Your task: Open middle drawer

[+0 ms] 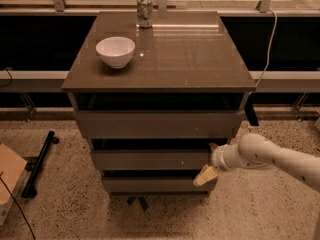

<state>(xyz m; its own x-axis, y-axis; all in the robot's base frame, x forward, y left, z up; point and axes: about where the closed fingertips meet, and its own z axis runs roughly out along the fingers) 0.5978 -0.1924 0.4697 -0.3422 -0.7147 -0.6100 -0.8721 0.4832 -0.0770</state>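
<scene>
Drawer: middle drawer point(150, 160) under the bench's point(165, 59) front edge, long axis left to right, seemingly not yet pulled out.
Hand: hand point(210, 163) at the drawer's right end, below the front right corner; open.
Around: bowl point(115, 51), can point(144, 11) on top, well apart from the hand.

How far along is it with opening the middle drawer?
Done: most of the approach, with the gripper at the right end of the middle drawer front. In hand: the last of the approach, with the gripper still open. Left: getting a hold and the pull itself. The drawer looks closed, with no interior showing.
</scene>
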